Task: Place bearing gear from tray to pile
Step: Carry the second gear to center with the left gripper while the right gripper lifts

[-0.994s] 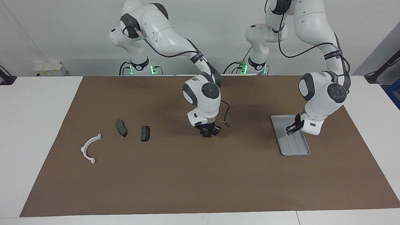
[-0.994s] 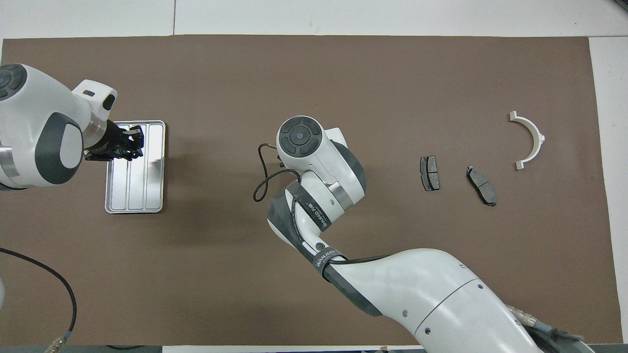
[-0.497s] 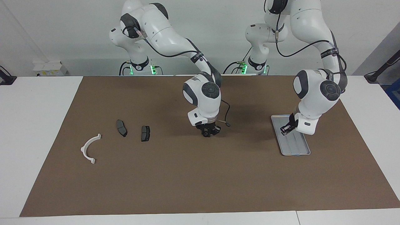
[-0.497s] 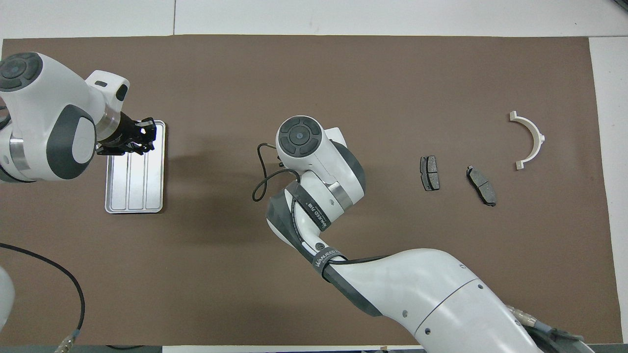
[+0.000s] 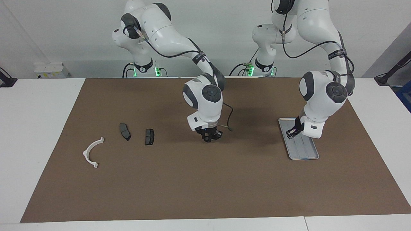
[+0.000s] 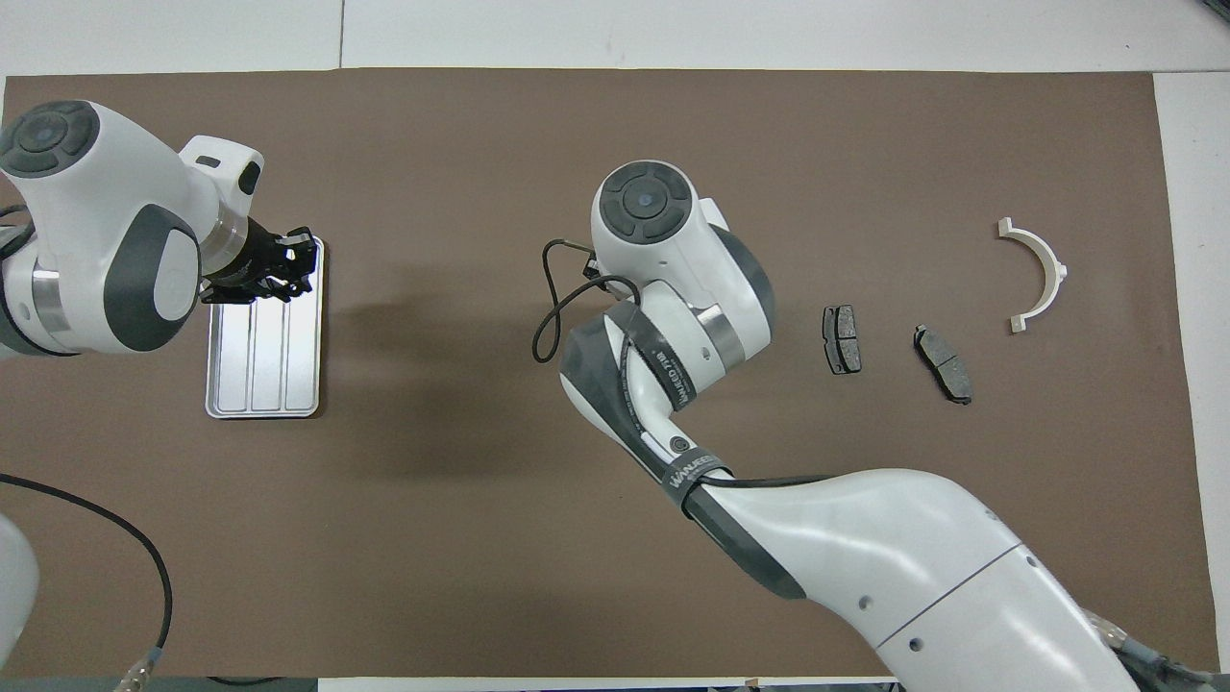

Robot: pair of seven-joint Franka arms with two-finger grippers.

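My right gripper (image 5: 209, 138) hangs just above the middle of the brown mat, shut on a small dark round part, the bearing gear (image 5: 207, 139). In the overhead view the right wrist (image 6: 663, 231) hides both. The pile lies toward the right arm's end: a white half-ring bracket (image 5: 92, 153) (image 6: 1043, 274) and two dark brake pads (image 5: 125, 131) (image 5: 149, 137) (image 6: 841, 338) (image 6: 943, 363). The silver grooved tray (image 5: 301, 154) (image 6: 259, 384) sits toward the left arm's end with nothing in it. My left gripper (image 5: 291, 132) (image 6: 293, 264) hovers over it, shut on something small.
A brown mat (image 5: 205, 186) covers most of the white table (image 5: 38, 128). A black cable loop (image 6: 553, 317) hangs beside the right wrist. Bare mat lies between the right gripper and the nearest brake pad.
The right gripper's fingers closed on the gear, and it rose a little and shifted toward the pile. The left gripper lifted slightly over the tray.
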